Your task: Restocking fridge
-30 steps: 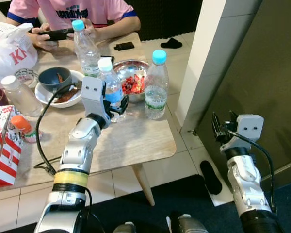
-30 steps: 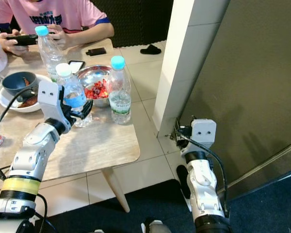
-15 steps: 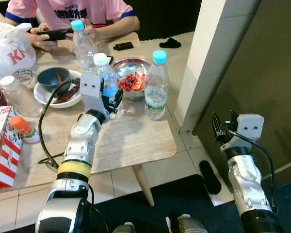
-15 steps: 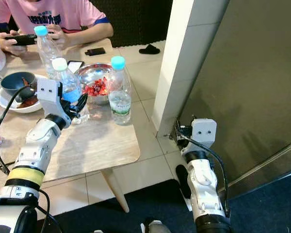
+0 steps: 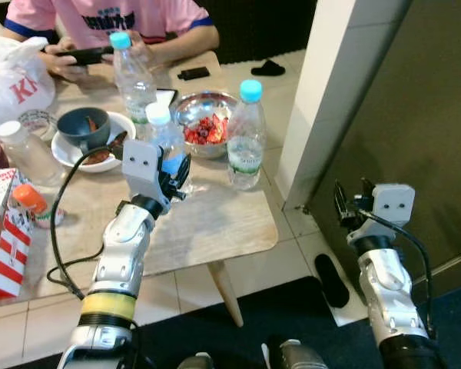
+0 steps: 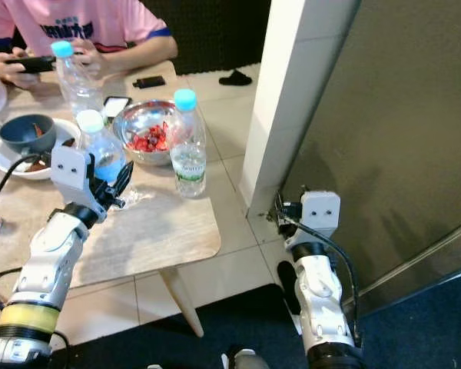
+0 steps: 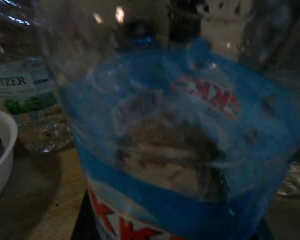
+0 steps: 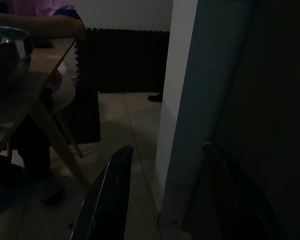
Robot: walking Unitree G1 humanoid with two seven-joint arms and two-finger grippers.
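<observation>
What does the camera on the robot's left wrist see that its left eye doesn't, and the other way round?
The left wrist view gives a close, blurred look at the blue label with red letters on the white-capped bottle the left gripper holds. The left eye view takes in the wider scene: the wooden table, a metal bowl of red food, two blue-capped bottles, a seated person and the right gripper near the wall. Both share the held bottle, the table and a green-labelled bottle.

Bare table edge (image 5: 215, 223) near; steel bowl (image 5: 203, 127), blue-capped bottles (image 5: 244, 134) crowding behind.
</observation>
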